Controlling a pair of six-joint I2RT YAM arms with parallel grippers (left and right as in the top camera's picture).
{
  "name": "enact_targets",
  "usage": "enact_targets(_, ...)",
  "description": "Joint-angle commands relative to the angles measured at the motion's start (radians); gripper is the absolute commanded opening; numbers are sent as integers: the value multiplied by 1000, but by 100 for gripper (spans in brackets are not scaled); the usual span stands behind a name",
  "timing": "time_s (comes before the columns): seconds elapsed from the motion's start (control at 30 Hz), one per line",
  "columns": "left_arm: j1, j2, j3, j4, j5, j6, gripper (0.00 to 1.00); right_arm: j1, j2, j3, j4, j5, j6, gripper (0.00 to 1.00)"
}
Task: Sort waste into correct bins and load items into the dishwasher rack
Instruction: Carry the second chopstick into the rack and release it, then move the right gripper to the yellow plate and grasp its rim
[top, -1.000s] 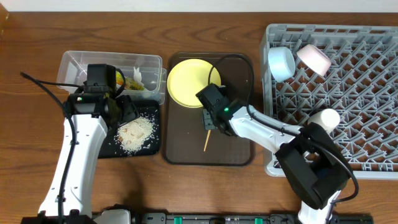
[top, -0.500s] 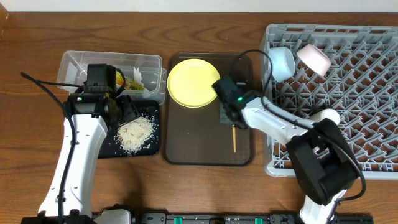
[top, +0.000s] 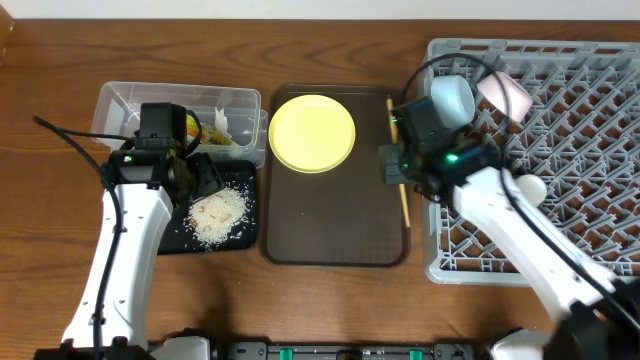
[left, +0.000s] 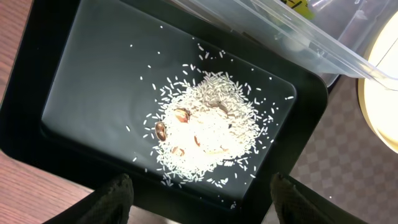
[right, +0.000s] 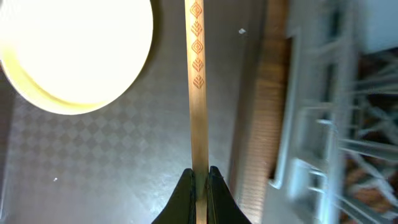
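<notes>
My right gripper (top: 397, 172) (right: 199, 180) is shut on a thin wooden chopstick (top: 404, 208) (right: 198, 93) and holds it over the right edge of the brown serving tray, beside the grey dishwasher rack (top: 570, 160) (right: 336, 124). The yellow plate (top: 312, 133) (right: 74, 50) lies on the serving tray. A light-blue bowl (top: 452, 100), a white bowl (top: 505, 92) and a pale cup (top: 523, 190) sit in the rack. My left gripper (top: 195, 180) (left: 202, 205) is open over the black tray (top: 172, 240) (left: 93, 93), which holds rice scraps (top: 218, 212) (left: 205, 127). The clear tub (top: 125, 100) holds the wrapper (top: 195, 128) and the tissue (top: 222, 122).
The brown serving tray (top: 330, 220) (right: 124, 162) lies between the bins and the rack. A strip of wooden table (right: 268, 124) shows between the tray and the rack wall. The right arm's cable loops over the rack's far-left corner.
My right gripper has carried the chopstick from the middle of the serving tray to its right edge by the rack. The left arm has not moved.
</notes>
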Motion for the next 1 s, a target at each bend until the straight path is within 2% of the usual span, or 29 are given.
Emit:
enact_targets(0.0,4,-13,3,0,-5,-6,74,-52,-37,0,-35,12,-39,1)
enact_targets(0.27,4,-13,3,0,-5,-6,74,-185,-30,0,-132,21,-39,1)
enact_targets(0.57,4,-13,3,0,-5,-6,74,-210,10,0,-193,30,-80,2)
enact_targets(0.77,4,-13,3,0,-5,-6,74,-210,67,0,-189,29,-80,8)
enact_targets(0.9,4,-13,3,0,-5,-6,74,-210,71,0,-177,30,-80,18)
enact_targets(0.97,4,-13,3,0,-5,-6,73,-210,63,0,-166,30,-80,19)
